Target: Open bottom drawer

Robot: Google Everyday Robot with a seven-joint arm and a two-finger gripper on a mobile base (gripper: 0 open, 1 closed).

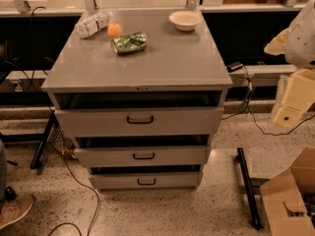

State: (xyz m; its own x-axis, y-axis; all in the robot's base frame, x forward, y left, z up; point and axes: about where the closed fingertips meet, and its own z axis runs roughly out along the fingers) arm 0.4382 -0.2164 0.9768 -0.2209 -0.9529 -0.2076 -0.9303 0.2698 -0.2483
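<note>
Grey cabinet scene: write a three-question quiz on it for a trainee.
1. True or false: the tool touches the bottom drawer.
2. Which stands at the far right of the cabinet top? A orange, B white bowl, C bottle.
3. Fill in: the cabinet has ___ drawers.
Key: 1 false, the tool hangs at the view's right edge, apart from the cabinet. 2 B. 3 three.
</note>
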